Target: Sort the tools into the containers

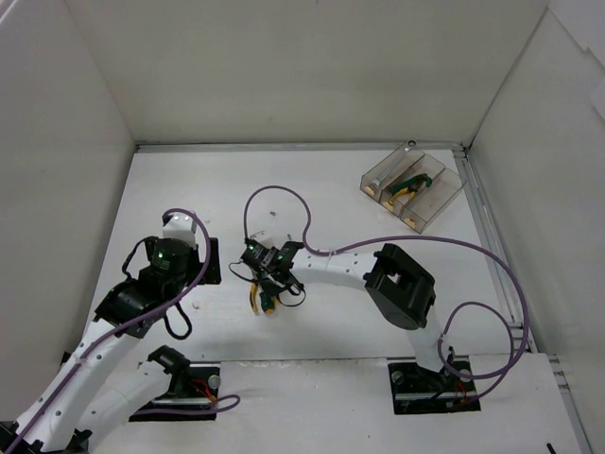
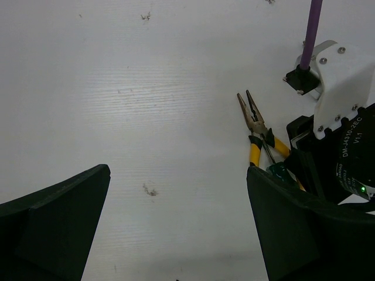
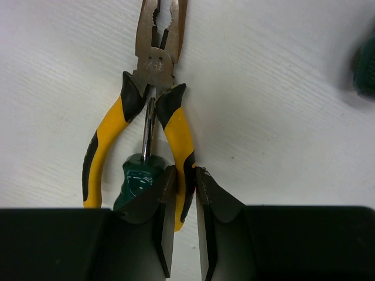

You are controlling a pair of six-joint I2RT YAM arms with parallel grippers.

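Observation:
Yellow-and-black-handled pliers (image 3: 158, 76) lie on the white table, jaws pointing away from my right wrist camera. A green-handled screwdriver (image 3: 137, 178) lies between their handles. My right gripper (image 3: 186, 193) is shut on the pliers' right handle; in the top view it (image 1: 271, 281) is at the table's middle with the pliers (image 1: 258, 301) under it. My left gripper (image 2: 179, 175) is open and empty just left of them (image 1: 203, 270); the pliers (image 2: 255, 126) show at the right of its view. The clear tray (image 1: 444, 203) stands at the back right with green-handled pliers (image 1: 413, 180) inside.
The right arm's wrist and purple cable (image 2: 310, 35) stand close to the right of my left gripper. White walls enclose the table on three sides. Small dirt marks (image 2: 150, 190) dot the table surface.

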